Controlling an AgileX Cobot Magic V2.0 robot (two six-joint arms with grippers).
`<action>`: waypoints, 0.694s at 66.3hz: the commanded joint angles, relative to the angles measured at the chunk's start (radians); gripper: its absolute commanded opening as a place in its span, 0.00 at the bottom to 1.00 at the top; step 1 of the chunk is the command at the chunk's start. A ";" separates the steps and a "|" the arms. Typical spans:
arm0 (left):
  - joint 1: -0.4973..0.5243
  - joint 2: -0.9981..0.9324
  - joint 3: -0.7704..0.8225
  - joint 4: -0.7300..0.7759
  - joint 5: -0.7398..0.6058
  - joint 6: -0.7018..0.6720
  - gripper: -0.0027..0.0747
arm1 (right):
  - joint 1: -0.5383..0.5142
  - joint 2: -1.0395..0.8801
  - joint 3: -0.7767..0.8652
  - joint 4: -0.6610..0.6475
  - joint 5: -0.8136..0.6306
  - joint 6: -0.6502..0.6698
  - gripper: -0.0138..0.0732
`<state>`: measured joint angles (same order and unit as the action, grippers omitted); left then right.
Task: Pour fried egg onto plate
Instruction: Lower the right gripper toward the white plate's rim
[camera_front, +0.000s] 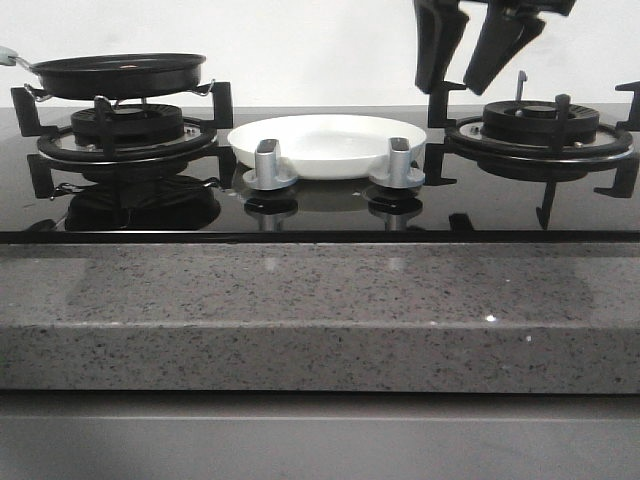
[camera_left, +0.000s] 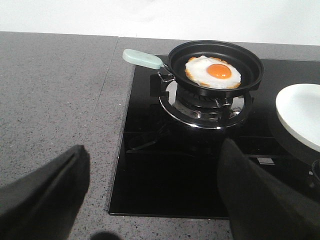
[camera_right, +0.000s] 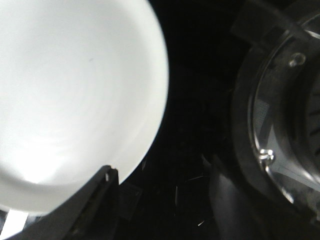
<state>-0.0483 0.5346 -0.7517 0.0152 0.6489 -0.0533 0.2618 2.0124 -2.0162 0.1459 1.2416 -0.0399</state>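
Egg (camera_left: 214, 72) sits in pan (camera_left: 216, 67) on left burner (camera_left: 207, 107). Plate (camera_front: 325, 143) (empty) mid-hob between burners. Right gripper (camera_front: 468, 70) wide, holding nothing, hovers beside plate. Left gripper (camera_left: 150, 200) wide, well back from pan.

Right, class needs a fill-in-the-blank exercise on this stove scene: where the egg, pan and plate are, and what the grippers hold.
1. The fried egg lies in the black ____.
2. The pan sits on the ____ burner as the robot faces.
3. The plate between the burners holds ____.
4. The right gripper, above the right burner, and the left gripper both have their fingers ____.

Missing words: pan; left; nothing; open
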 joint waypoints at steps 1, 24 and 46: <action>-0.004 0.011 -0.036 -0.007 -0.080 -0.005 0.72 | -0.016 -0.019 -0.064 0.000 0.017 0.001 0.64; -0.004 0.011 -0.036 -0.007 -0.080 -0.005 0.72 | -0.027 0.073 -0.146 0.066 0.061 -0.002 0.53; -0.004 0.011 -0.036 -0.007 -0.082 -0.005 0.72 | -0.027 0.111 -0.158 0.123 0.077 -0.005 0.52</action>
<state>-0.0483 0.5346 -0.7517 0.0152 0.6489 -0.0533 0.2411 2.1763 -2.1397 0.2305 1.2430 -0.0384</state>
